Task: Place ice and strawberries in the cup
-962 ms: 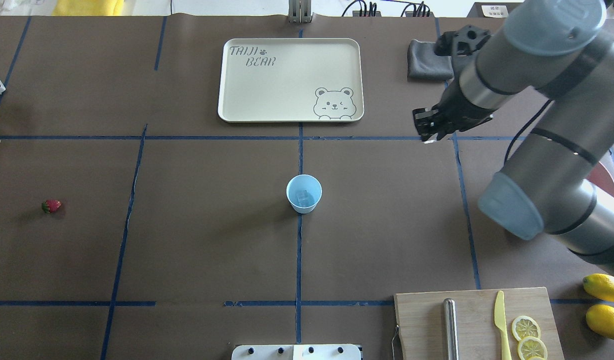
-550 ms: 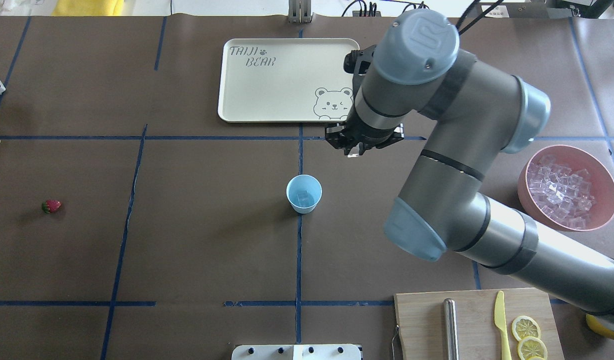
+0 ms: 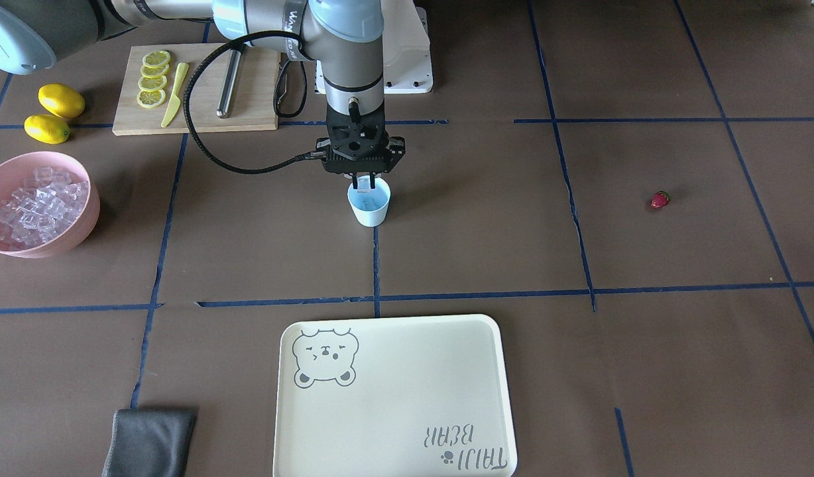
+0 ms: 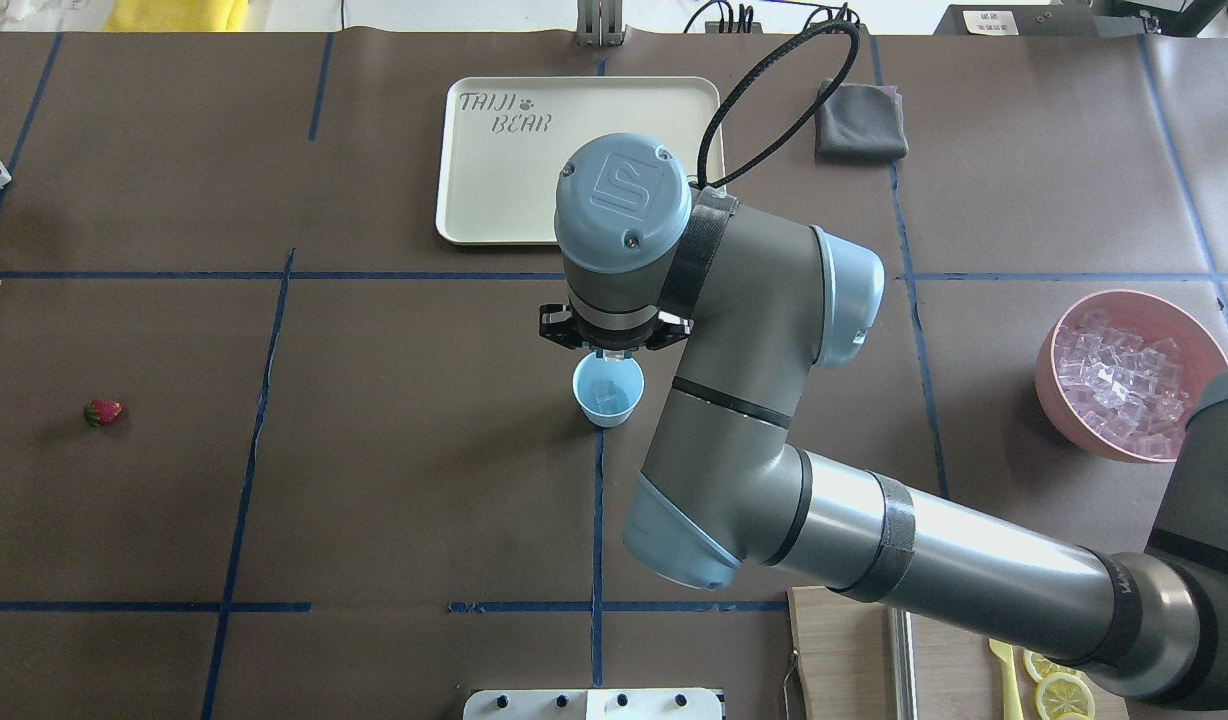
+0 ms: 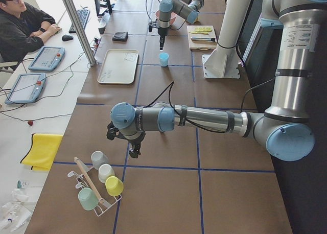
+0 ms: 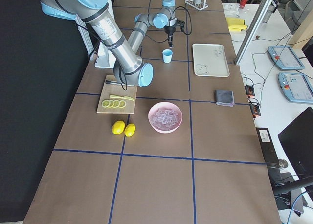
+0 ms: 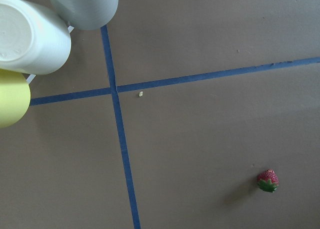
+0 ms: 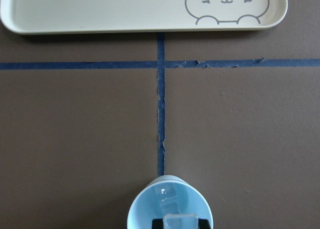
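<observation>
**Right gripper [image 3: 368, 180] pinches ice cube [image 8: 180, 220] over cup [image 3: 370, 209]**

Right gripper points straight down just above the cup mouth, jaws narrow on one clear ice cube. Cup stands upright near the desk [image 3: 480, 252] centre, on a blue tape line. A second cube [image 4: 604, 393] lies inside it.

Strawberry [image 3: 659, 199] lies alone toward the desk end on the robot's left, well apart from the cup. Left gripper [image 5: 133, 148] hangs over that end, near a mug rack [image 5: 97, 185]. It shows only in the side view, so cannot tell if it is wide or closed.

Around:
- Pink bowl [image 3: 92, 212] heaped with ice [image 3: 32, 205] sits toward the robot's right end.
- Cutting board [image 3: 248, 99] lies at the robot-side edge and carries lemon slices [image 3: 152, 79], a yellow knife [image 3: 172, 96] and a metal rod [image 3: 228, 83].
- Two lemons [image 3: 61, 101] sit just beside the board.
- Cream bear tray [image 3: 394, 397] lies by the operators' edge, straight across from the cup.
- Grey cloth [image 3: 148, 440] lies folded near that edge, beside the tray.

Right arm spans from the board side to the centre and covers part of the board in the overhead view.

Desk covering is brown, marked into squares with blue tape. A person [image 5: 23, 29] sits at a white side table with tablets [image 5: 46, 57] and a keyboard.
</observation>
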You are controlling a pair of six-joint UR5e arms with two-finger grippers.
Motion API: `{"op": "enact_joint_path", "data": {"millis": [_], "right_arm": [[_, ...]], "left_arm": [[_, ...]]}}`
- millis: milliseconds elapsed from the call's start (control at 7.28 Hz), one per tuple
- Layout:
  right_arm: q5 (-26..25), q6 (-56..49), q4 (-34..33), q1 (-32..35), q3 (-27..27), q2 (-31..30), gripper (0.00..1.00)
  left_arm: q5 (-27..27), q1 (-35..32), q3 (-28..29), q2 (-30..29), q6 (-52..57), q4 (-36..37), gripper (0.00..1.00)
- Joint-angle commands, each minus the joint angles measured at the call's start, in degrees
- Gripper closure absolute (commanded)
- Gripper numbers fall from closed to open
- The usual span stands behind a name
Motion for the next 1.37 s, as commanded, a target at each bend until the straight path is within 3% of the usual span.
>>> {"op": "enact_joint_path", "data": {"millis": [0,137,275,412,962,1236], "right_arm": [[-0.4,0.3,0.0,-1.2,-1.3,0.0,0.98],[-0.6,0.3,0.1,-1.3,-1.5,0.1,0.92],[-0.6,0.2,0.2,-1.3,-1.5,0.2,0.20],[-0.6,0.3,0.2,-1.3,-1.2,0.3,0.00],[0.1,-0.8,0.1,1.5,-0.7,0.7,0.00],[5.5,-6.4,0.0,7.8,-0.5,0.5,0.00]], "left_arm": [[0.0,0.0,0.1,0.0,0.0,0.0,0.00],[0.0,0.0,0.1,0.0,0.0,0.0,0.00],[0.0,0.0,0.1,0.1,0.0,0.0,0.00],[0.0,0.0,0.1,0.1,0.0,0.0,0.00],[0.0,0.0,0.1,0.2,0.0,0.0,0.00],[0.1,0.0,0.1,0.2,0.1,0.0,0.00]]}}
